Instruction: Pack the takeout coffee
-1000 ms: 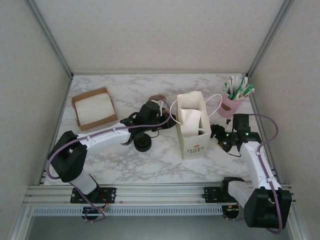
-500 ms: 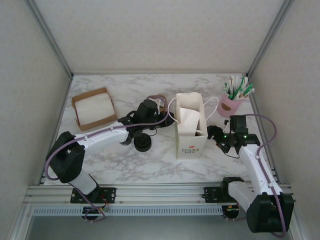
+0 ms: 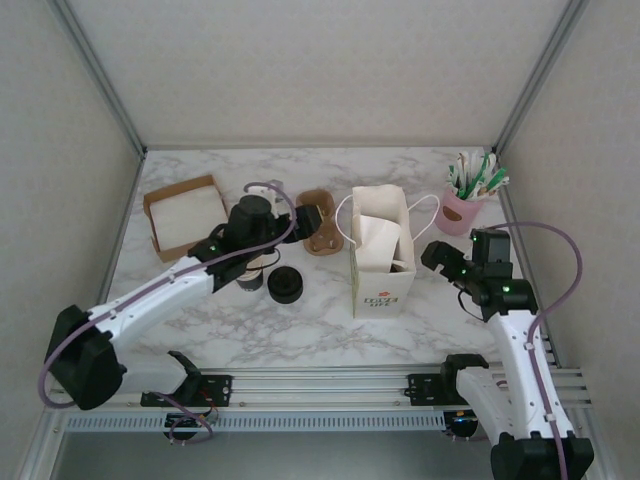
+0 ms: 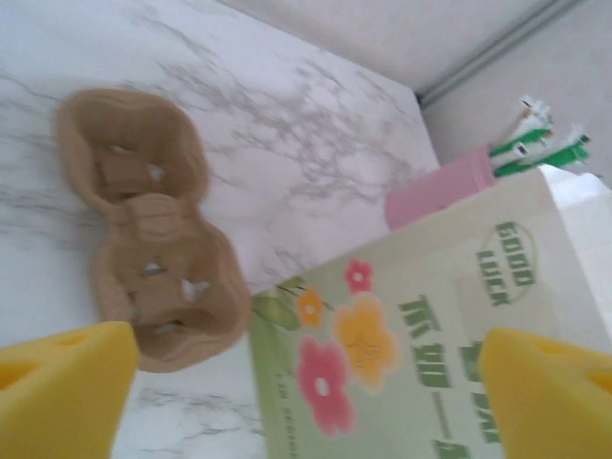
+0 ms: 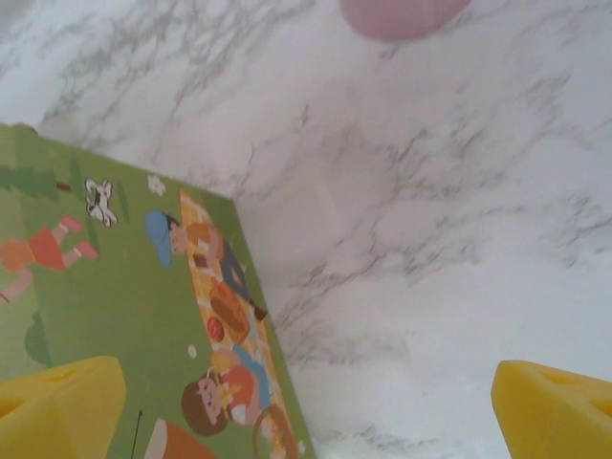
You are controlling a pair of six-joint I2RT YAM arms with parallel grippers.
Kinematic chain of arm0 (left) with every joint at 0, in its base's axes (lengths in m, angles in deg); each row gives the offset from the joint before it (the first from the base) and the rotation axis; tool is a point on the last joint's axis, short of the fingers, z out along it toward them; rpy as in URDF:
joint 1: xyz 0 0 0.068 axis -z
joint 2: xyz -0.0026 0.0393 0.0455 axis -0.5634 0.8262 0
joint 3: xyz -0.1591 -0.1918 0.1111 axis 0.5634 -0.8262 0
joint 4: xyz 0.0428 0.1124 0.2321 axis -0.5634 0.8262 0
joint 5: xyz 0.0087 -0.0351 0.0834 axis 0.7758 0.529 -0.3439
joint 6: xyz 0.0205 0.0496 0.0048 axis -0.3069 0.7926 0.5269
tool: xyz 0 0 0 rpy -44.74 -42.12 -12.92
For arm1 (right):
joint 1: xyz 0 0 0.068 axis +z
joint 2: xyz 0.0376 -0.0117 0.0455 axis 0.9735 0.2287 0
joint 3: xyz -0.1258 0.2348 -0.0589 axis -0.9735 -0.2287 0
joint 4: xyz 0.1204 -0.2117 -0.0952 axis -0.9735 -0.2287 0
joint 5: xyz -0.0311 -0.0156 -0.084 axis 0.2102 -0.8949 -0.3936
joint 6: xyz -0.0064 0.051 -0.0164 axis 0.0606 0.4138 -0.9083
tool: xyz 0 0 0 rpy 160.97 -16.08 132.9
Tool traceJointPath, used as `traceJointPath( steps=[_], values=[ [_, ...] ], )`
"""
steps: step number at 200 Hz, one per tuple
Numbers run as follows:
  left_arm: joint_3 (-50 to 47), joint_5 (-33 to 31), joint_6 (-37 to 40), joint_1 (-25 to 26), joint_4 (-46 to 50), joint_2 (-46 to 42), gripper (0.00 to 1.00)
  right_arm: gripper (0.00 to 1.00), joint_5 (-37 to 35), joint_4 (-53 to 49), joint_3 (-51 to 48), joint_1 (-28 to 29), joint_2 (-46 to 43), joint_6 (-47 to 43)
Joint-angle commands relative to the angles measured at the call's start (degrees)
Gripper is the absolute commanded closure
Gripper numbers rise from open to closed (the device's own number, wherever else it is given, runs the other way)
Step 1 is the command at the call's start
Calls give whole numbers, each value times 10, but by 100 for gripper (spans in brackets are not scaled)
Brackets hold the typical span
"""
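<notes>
Left pincer hangs wide open by the takeout coffee, backing away from the bag, paper bag standing open-mouthed to receive it.

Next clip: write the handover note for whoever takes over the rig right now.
Left gripper: open, empty, facing the cup carrier and the paper bag.
Right gripper: open, empty, beside the bag.
Takeout coffee: apparently the black cup on the table left of the bag, not gripped.
Done: the bag stands upright and open.
Left: grasp the coffee and lower it into the bag.
</notes>
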Motion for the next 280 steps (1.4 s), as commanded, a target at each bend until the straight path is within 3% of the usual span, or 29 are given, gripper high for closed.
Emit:
traceJointPath(
  steps=[1,51,81,102,153,181,233,280],
  values=[
    [-36,-100,23,-23,23,-49,0,1,-70,38,4,3,-29,-33],
    [-141,-292,76,-56,-47,-163,1,1,-145,214,-99,2,-99,-78],
    [-210,-361,114,-91,-108,-214,1,1,-169,359,-194,3,-141,-103],
    [-253,-350,152,-135,-149,-231,1,1,-186,456,-255,3,-133,-124],
    [-368,-299,219,-240,-255,-275,1,1,-237,569,-296,0,-52,-143],
    [-432,-236,246,-292,-323,-283,1,1,-247,639,-312,-1,9,-144],
    [-472,-200,291,-311,-415,-262,1,1,-234,747,-310,-6,147,-161],
    [-472,-204,279,-343,-506,-157,1,1,-216,825,-289,-11,268,-171]
  ],
)
